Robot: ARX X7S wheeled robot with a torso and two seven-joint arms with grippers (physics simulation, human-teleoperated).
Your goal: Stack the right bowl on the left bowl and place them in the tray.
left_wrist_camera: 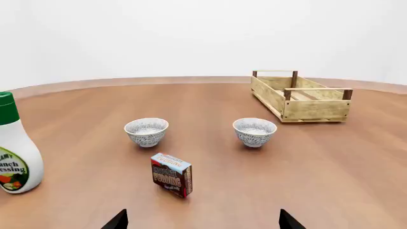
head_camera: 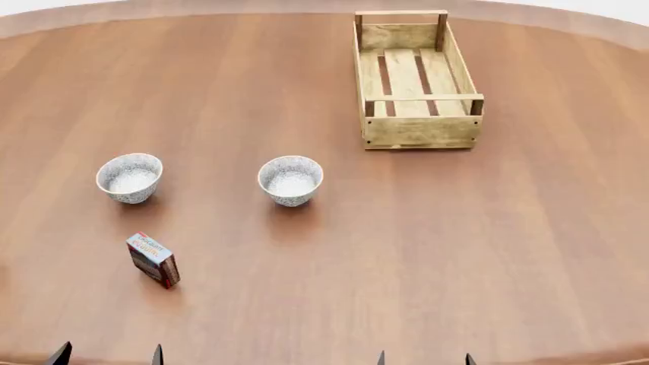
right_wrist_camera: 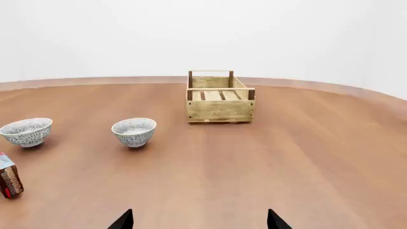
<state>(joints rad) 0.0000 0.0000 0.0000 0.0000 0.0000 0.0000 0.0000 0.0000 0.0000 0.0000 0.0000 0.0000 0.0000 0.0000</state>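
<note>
Two patterned white bowls stand upright on the brown table: the left bowl [head_camera: 129,177] and the right bowl [head_camera: 290,179], well apart. They also show in the left wrist view [left_wrist_camera: 146,131] [left_wrist_camera: 254,131] and the right wrist view [right_wrist_camera: 26,131] [right_wrist_camera: 134,131]. The light-wood slatted tray [head_camera: 418,131] lies empty at the far right of them [left_wrist_camera: 316,109] [right_wrist_camera: 220,109]. My left gripper [head_camera: 106,357] and right gripper [head_camera: 424,360] are open and empty at the near table edge, only their black fingertips [left_wrist_camera: 117,221] [right_wrist_camera: 122,220] showing.
A small red-and-blue pudding box [head_camera: 154,260] stands nearer than the left bowl [left_wrist_camera: 171,174] [right_wrist_camera: 9,181]. A white ranch dressing bottle with a green cap [left_wrist_camera: 14,145] stands at the far left in the left wrist view. The round table's edge [head_camera: 598,30] curves behind the tray.
</note>
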